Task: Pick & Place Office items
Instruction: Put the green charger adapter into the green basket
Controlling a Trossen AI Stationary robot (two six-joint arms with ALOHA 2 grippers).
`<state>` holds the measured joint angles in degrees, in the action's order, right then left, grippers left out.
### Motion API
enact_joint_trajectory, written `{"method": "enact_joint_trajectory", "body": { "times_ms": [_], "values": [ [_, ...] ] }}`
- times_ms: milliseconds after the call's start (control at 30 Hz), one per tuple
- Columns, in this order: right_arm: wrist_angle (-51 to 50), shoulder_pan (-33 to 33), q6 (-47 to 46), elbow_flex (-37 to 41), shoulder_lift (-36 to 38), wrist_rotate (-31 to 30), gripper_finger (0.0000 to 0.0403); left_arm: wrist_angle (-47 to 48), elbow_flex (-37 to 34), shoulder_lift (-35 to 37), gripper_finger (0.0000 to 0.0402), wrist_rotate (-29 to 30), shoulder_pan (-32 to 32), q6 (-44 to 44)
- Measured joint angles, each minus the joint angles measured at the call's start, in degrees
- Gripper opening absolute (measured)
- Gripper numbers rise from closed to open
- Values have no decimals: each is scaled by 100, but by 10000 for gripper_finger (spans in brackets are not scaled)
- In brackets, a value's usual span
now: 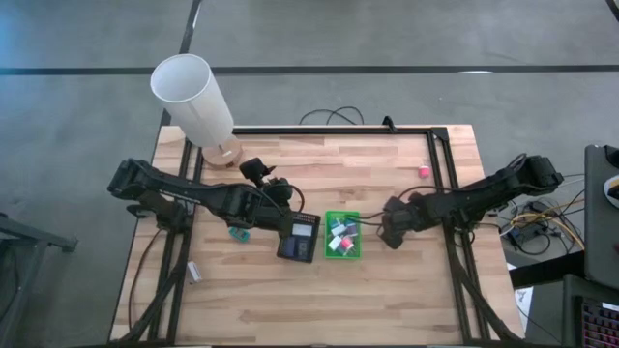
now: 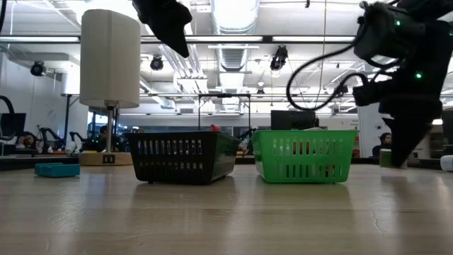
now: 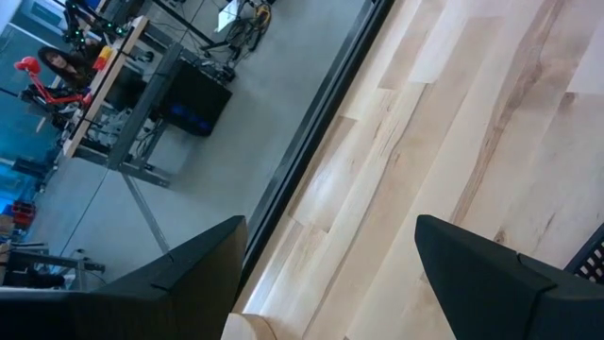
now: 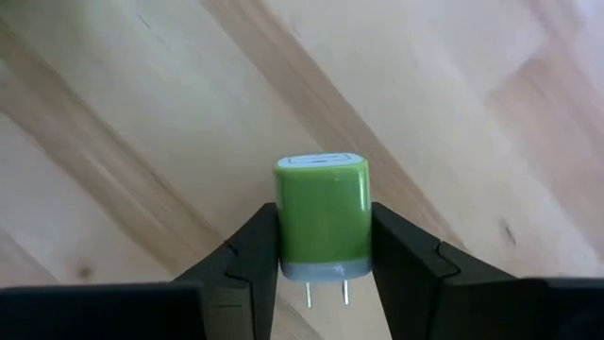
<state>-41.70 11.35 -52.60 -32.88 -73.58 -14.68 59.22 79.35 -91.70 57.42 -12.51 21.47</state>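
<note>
My right gripper (image 4: 323, 257) is shut on a small green charger plug (image 4: 322, 219) with a pale cap and two metal prongs, just right of the green basket (image 1: 352, 218). That basket holds several small white, pink and teal items (image 1: 337, 238). A black basket (image 1: 299, 239) stands to its left. My left gripper (image 3: 330, 236) hangs open and holds nothing, high above the black basket (image 2: 185, 157). A teal block (image 1: 237, 232) and a pink block (image 1: 424, 171) lie loose on the table. My right gripper pinches the green plug's two opposite side faces (image 4: 283, 236) between its two fingers. The fingers (image 4: 253, 253) come steeply from above. The pale cap points away from the wrist and the prongs (image 4: 326, 291) toward it. Whether the plug rests on the wood, I cannot tell.
A tall white lampshade cylinder (image 1: 193, 97) on a wooden foot stands at the far left corner. A black frame rail (image 1: 329, 130) runs along the far edge and down the right side. A small white item (image 1: 193, 273) lies near the left edge. Bare wood lies toward the near edge.
</note>
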Motion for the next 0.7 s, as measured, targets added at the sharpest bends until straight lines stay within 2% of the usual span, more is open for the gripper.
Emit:
{"method": "enact_joint_trajectory", "body": {
  "times_ms": [167,400,533,700],
  "values": [
    [-236,0,202,-400,0,-331,125,0,0,0,314,-1,0,7],
    [-1501,48,229,-1375,11,-1204,125,17,0,0,314,1,-1,83],
    [-1977,287,193,-1923,11,-2087,125,206,0,0,314,1,-2,294],
    [-2132,849,-103,-2380,41,-3666,125,559,0,0,314,0,-2,646]
  ]
}}
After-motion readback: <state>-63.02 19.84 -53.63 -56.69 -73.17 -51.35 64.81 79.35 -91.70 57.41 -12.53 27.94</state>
